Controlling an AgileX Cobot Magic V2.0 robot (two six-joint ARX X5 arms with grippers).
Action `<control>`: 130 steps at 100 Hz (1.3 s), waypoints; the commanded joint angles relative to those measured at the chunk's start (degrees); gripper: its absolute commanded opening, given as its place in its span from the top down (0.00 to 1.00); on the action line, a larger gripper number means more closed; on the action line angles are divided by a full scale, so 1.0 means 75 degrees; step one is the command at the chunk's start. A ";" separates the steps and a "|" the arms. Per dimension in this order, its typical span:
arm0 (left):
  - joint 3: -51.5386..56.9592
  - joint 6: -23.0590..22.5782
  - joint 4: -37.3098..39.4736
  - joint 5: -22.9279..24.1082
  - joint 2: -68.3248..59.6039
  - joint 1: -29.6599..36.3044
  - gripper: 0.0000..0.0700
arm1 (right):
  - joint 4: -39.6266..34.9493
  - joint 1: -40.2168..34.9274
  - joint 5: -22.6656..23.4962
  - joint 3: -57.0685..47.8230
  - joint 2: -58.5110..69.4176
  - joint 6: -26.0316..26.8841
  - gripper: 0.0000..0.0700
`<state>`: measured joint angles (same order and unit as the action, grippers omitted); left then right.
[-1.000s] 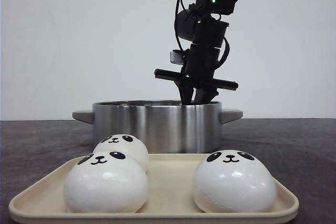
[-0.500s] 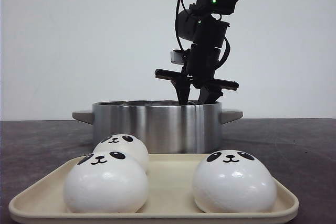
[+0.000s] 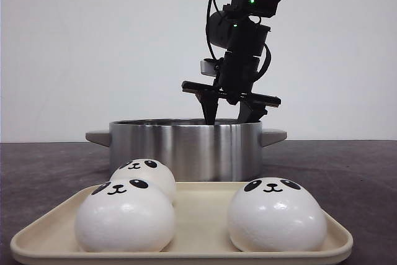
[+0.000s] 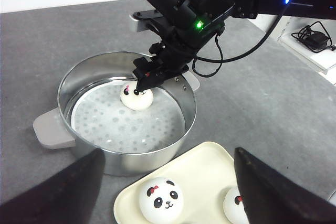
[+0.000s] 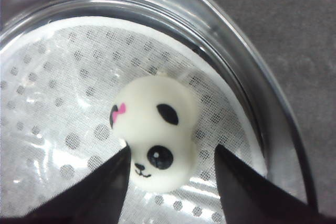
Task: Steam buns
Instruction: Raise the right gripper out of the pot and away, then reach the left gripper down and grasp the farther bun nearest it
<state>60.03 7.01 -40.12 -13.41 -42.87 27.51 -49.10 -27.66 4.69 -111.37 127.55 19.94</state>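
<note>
right gripper [image 3: 226, 113] spread wide over the pot [image 3: 186, 147] | bun [image 5: 156, 137] inside – glossy, probably soft, slippery | grip low on flanks – gently

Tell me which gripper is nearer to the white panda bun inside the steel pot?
Right. The right gripper hangs open directly above the bun; the left gripper is back over the tray.

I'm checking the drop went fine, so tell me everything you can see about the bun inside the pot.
The bun in the pot is a glossy white dome with black oval eyes, a small smile and a pink mark. It rests on the white perforated liner inside the steel pot, toward the far side. The right gripper is open around it; contact unclear.
</note>
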 commanded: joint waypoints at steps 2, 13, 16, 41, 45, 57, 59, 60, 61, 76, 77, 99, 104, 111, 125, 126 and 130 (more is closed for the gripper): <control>0.0102 -0.0017 0.0090 0.0015 -0.0058 0.0041 0.32 | 0.0227 -0.0044 0.0006 -0.0207 0.0169 0.0058 0.54; 0.0102 -0.0015 0.0087 0.0015 -0.0058 0.0041 0.32 | 0.0251 -0.0029 0.0160 -0.0513 0.0082 0.0017 0.54; 0.0102 -0.0015 0.0090 0.0015 -0.0058 0.0041 0.32 | 0.0251 -0.0029 0.0172 -0.0641 0.0026 -0.0038 0.54; 0.0102 0.0160 0.0073 0.0015 -0.0061 0.0041 0.32 | 0.0265 -0.0254 0.0015 -0.1367 -0.1107 -0.1440 0.54; 0.0102 0.0326 0.0029 0.0012 -0.0061 0.0041 0.32 | 0.0221 -0.0306 -0.0195 -0.1367 -0.1387 -0.1463 0.54; 0.0102 0.0790 -0.0344 0.0009 -0.0128 0.0041 0.32 | 0.0154 -0.0405 -0.0711 -0.1341 -0.2256 -0.1466 0.54; 0.0102 0.0842 -0.0449 0.0006 -0.0154 0.0041 0.32 | 0.0175 -0.0417 -0.0801 -0.1326 -0.2410 -0.1466 0.54; 0.0102 0.0863 -0.0507 0.0006 -0.0172 0.0041 0.32 | 0.0195 -0.0425 -0.0863 -0.1314 -0.2492 -0.1466 0.54; 0.0102 0.0892 -0.0557 0.0006 -0.0187 0.0044 0.32 | 0.0210 -0.0437 -0.0924 -0.1300 -0.2576 -0.1469 0.54; 0.0102 0.1183 -0.1431 -0.0318 -0.0656 0.0079 0.32 | 0.0516 -0.0551 -0.1239 -0.1081 -0.3774 -0.1550 0.54; 0.0102 0.1195 -0.1480 -0.0361 -0.0702 0.0087 0.32 | 0.0533 -0.0554 -0.1239 -0.1052 -0.3858 -0.1559 0.54; 0.0102 0.1512 -0.1577 -0.0787 -0.1687 0.0370 0.15 | 0.1107 -0.0720 -0.1239 0.0624 -0.6047 -0.2154 0.54; 0.0102 0.1577 -0.1501 -0.0790 -0.1941 0.0472 0.11 | 0.1279 -0.0734 -0.1265 0.1320 -0.6674 -0.2259 0.54; 0.0102 0.1594 -0.1431 -0.0784 -0.2294 0.0641 0.09 | 0.1370 -0.0734 -0.1268 0.2285 -0.7533 -0.2326 0.54; 0.0102 0.1620 -0.1262 -0.0446 -0.3083 0.1061 0.09 | 0.1355 -0.0731 -0.1265 0.3995 -0.9212 -0.2413 0.54; 0.0102 0.1626 -0.1236 -0.0402 -0.3147 0.1102 0.09 | 0.1355 -0.0731 -0.1265 0.4092 -0.9326 -0.2416 0.54; 0.0102 0.1705 -0.1110 -0.0224 -0.3404 0.1268 0.09 | 0.1355 -0.0731 -0.1265 0.4450 -0.9777 -0.2413 0.54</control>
<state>60.03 18.90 -50.00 -16.73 -65.63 35.18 -39.51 -32.82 -4.73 -81.06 58.67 2.76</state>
